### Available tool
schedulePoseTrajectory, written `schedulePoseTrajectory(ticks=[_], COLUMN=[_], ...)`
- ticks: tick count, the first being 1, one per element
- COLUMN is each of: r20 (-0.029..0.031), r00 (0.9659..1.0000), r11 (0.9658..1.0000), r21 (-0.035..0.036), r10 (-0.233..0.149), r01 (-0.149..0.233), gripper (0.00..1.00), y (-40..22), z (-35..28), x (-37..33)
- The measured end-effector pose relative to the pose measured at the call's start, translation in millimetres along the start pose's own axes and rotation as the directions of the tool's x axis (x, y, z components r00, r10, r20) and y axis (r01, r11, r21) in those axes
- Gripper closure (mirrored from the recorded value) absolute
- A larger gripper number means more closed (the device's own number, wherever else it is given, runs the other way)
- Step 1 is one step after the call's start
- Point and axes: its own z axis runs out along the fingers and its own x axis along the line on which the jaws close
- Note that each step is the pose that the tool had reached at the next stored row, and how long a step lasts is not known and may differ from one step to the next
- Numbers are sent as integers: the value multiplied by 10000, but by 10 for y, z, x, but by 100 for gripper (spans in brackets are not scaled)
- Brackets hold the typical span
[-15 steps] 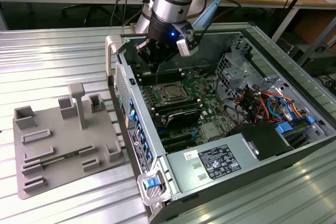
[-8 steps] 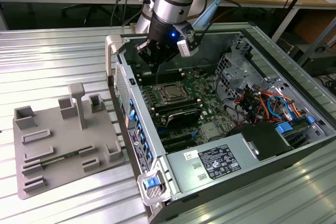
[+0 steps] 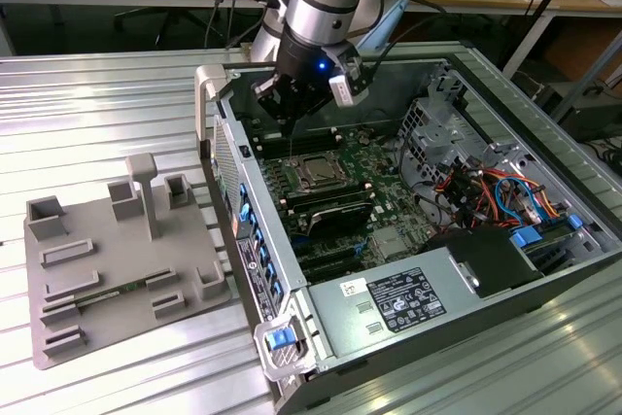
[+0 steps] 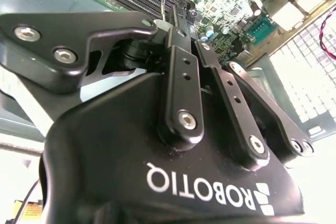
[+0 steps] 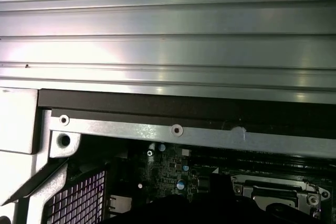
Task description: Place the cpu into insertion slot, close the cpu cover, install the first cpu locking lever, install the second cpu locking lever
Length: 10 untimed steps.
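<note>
The arm's gripper [image 3: 294, 104] hung inside the open computer case [image 3: 544, 269], just above the back part of the green motherboard [image 3: 374, 167] and a little behind the socket [image 3: 318, 173]. In the second wrist view its black fingers [image 4: 181, 77] stood pressed close together, and a thin bright wire-like rod rose just past their tips; I judged it might be one of the locking levers, though I could not tell whether the fingers actually pinched it or were simply closed beside it.

The chip [image 3: 319, 175] seemed to be sitting in the socket already: a dull grey-silver square showed in the middle, framed by a thin, shiny metal cover [image 3: 303, 164] that looked to lie flat over it. So the placing and the closing of the cover looked done to me, and the work stood at the levers. Whether either lever was latched, I could not make out.

The case was bare smooth sheet metal, cool and reflective, with a perforated grille [image 5: 79, 203] near one corner. The long memory slots [image 3: 335, 213] were matte black plastic. On the ridged aluminium table [image 3: 97, 94], to the exterior view's left, lay a grey plastic fixture tray [image 3: 117, 269] with blocky upright posts.
</note>
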Motion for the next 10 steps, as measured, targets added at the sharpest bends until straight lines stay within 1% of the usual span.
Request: schedulePoseTrajectory(ticks=[10], r20=[1], r00=[10000], r11=[10000], r21=[-1], r10=[0], r01=[0], gripper=[89], y=[-3], z=[15], x=[-30])
